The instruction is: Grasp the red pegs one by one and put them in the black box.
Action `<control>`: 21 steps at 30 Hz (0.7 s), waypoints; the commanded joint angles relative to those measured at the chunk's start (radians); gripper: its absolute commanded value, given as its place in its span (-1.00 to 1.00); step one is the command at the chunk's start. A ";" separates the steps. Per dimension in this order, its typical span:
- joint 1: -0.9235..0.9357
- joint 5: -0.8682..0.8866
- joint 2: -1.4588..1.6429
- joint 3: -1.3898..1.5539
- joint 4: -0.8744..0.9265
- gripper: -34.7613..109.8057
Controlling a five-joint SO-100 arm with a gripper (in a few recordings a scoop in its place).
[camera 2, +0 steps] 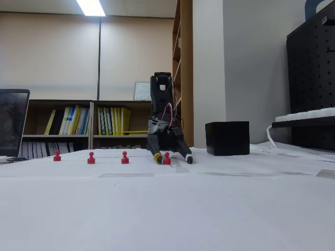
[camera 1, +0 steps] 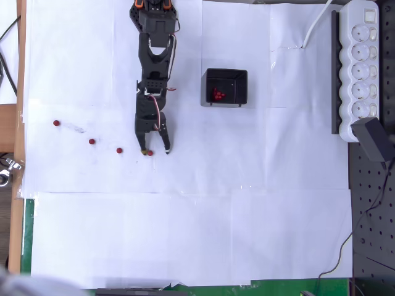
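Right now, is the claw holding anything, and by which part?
Nothing is held yet. The claw is open and lowered to the table, its fingers straddling one red peg that stands on the paper, not lifted.

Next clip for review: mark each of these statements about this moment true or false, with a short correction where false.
1. Four red pegs stand on the white paper. True.
2. The black box is empty. False: red pegs lie inside it.
3. The tool is down at the paper with a peg between its open fingers. True.
4. The box sits left of the arm in the overhead view. False: it sits to the right.
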 commanded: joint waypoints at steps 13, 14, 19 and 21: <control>0.021 -0.055 0.008 0.055 0.126 -0.19; 0.021 -0.055 0.008 0.055 0.127 -0.19; 0.023 -0.055 0.008 0.057 0.135 -0.21; 0.023 -0.055 0.006 0.057 0.143 -0.22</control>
